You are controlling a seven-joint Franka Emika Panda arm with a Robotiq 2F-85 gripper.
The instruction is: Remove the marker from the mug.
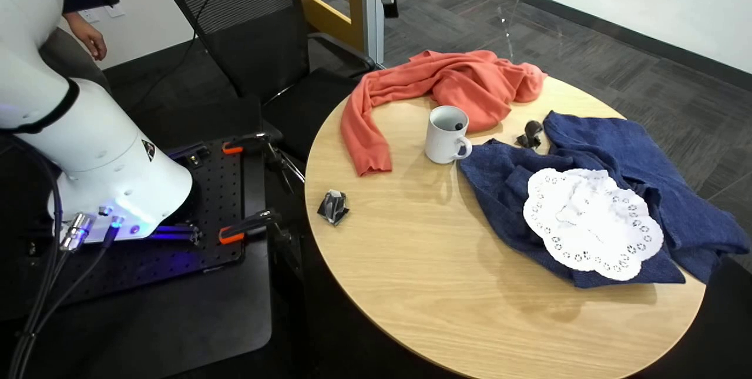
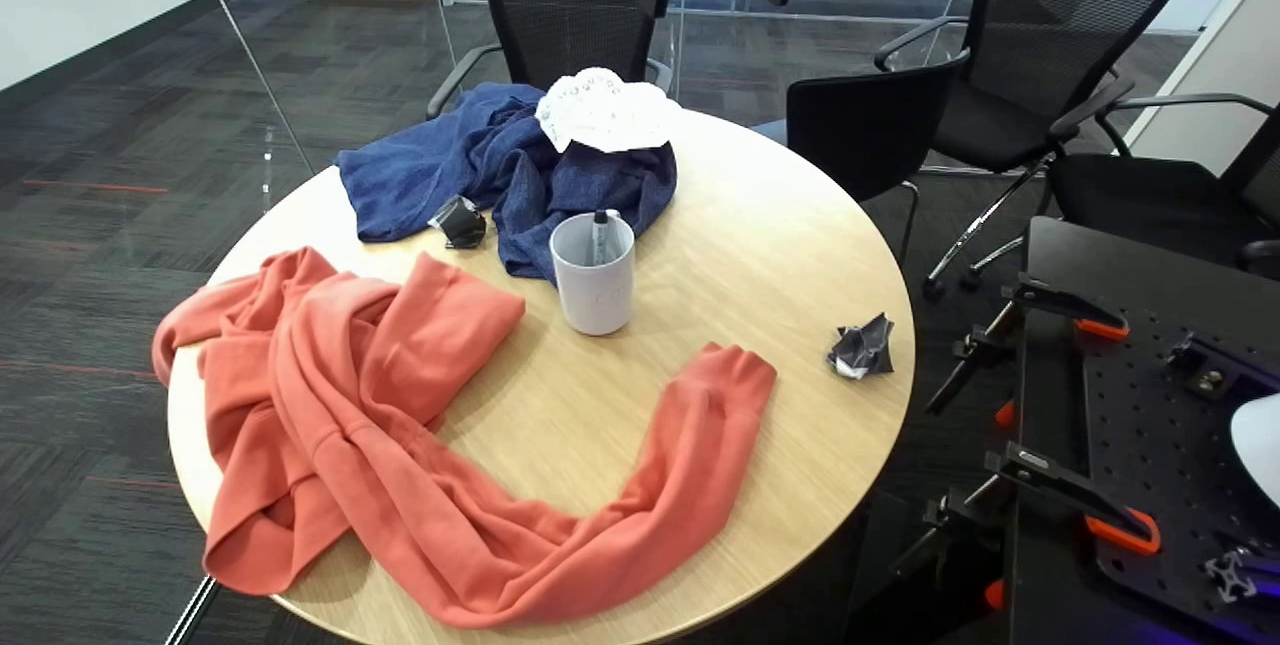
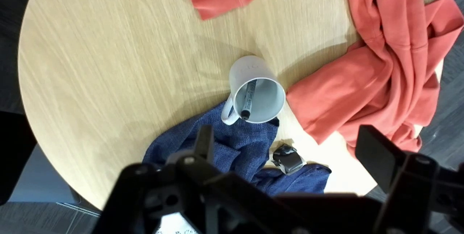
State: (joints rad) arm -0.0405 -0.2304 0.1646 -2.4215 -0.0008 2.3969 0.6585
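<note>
Wrist view, bottom of frame: I've got the gripper (image 3: 290, 143) spread wide, nothing in its grip. A crumpled black scrap (image 3: 289, 159) shows through the gap, down on the table (image 3: 90, 63). Around centre, the white mug (image 3: 249, 68) has the marker (image 3: 249, 98) leaning inside, black end by the rim. Navy denim (image 3: 241, 143) right below it, coral sweatshirt (image 3: 377, 74) off to the right. In an exterior view, a lacy doily (image 1: 593, 226) lies on that denim, frame right.
</note>
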